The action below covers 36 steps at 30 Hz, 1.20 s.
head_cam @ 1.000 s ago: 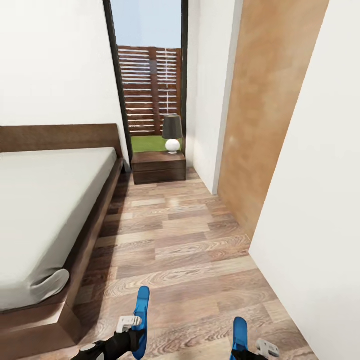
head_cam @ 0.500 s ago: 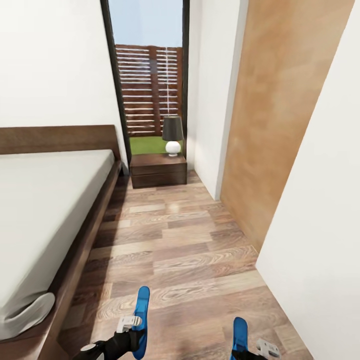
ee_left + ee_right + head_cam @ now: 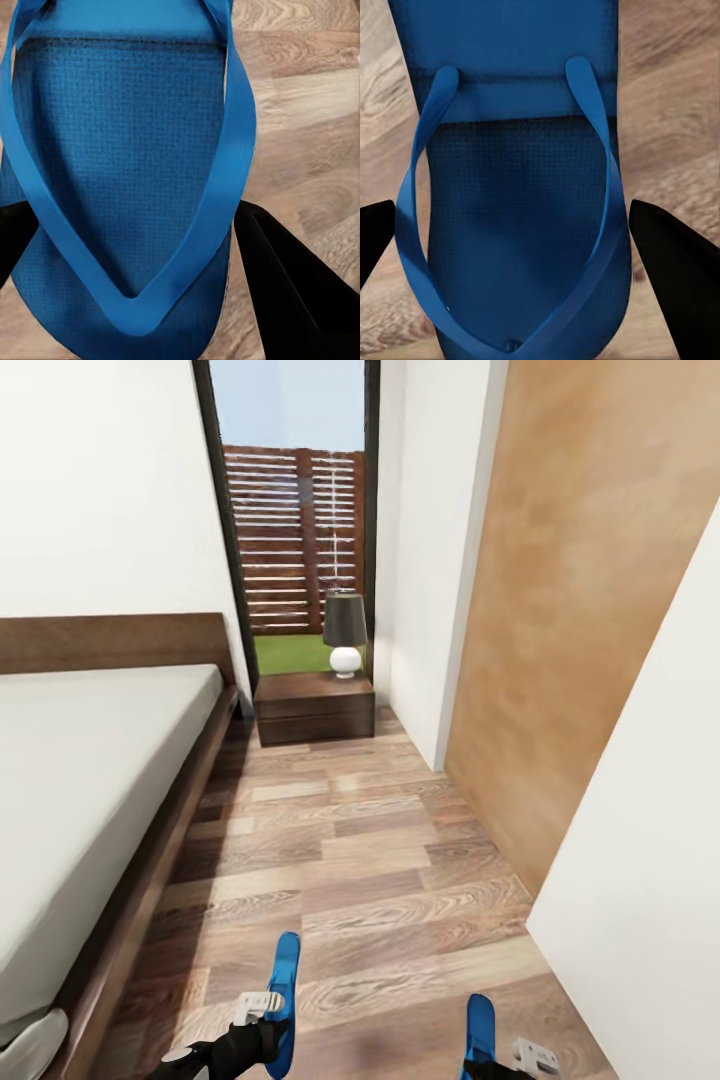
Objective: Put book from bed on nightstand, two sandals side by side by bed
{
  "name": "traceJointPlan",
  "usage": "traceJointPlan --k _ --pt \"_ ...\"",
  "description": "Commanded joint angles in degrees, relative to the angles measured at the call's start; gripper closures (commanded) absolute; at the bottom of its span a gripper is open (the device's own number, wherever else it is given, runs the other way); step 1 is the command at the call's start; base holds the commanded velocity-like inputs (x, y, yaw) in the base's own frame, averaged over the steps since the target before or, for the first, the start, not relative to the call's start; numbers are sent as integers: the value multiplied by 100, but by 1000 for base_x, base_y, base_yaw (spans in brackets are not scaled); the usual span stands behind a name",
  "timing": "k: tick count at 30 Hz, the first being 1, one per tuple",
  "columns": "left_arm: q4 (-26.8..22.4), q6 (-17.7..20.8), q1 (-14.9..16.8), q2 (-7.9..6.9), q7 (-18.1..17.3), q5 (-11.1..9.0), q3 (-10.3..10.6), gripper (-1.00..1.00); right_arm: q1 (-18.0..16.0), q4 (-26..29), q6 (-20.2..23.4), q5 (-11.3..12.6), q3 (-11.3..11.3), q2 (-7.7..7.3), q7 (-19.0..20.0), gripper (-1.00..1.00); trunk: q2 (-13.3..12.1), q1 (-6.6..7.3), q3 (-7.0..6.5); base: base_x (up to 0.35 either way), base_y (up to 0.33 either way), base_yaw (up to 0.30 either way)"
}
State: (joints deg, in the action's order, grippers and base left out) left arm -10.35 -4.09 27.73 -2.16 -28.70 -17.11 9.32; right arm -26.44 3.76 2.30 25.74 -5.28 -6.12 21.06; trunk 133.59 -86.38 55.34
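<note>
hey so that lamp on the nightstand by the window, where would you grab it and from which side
Probably the round white base of the lamp, approached from the open floor side facing the robot. The dark shade above is wide and likely flimsy, while window glass behind and the wall beside the nightstand block other approaches.

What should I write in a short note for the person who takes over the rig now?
Left gripper: shut on the left sandal, held on edge above the floor.
Right gripper: shut on the right sandal, held the same way.
The bed lies at the robot's left. One nightstand stands ahead by the headboard, with a lamp on its top.
Done: both sandals picked up.
Left: set the sandals side by side on the floor next to the bed. The book is not found yet; find it on the bed and put it on a nightstand.
</note>
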Motion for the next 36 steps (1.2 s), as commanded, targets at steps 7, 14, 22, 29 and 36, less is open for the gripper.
traceJointPlan --k 7,14,22,29,36 --pt "4 -29 4 -3 -13 -38 44 100 -2 3 24 63 -43 -3 12 100 2 -2 5 332 0 0" --pt "6 -28 4 -3 -13 -38 44 100 -2 2 24 63 -43 -3 12 100 2 -2 5 332 0 0" --pt "7 -23 4 -3 -13 -38 44 100 -2 4 23 63 -43 -3 12 100 2 -2 5 332 0 0" --pt "7 -27 4 -3 -13 -38 44 100 -2 7 25 65 -43 -3 12 100 2 -2 5 332 0 0" --pt "7 -25 4 -3 -13 -38 44 100 -2 8 25 70 -43 -3 12 100 2 -2 5 332 0 0"
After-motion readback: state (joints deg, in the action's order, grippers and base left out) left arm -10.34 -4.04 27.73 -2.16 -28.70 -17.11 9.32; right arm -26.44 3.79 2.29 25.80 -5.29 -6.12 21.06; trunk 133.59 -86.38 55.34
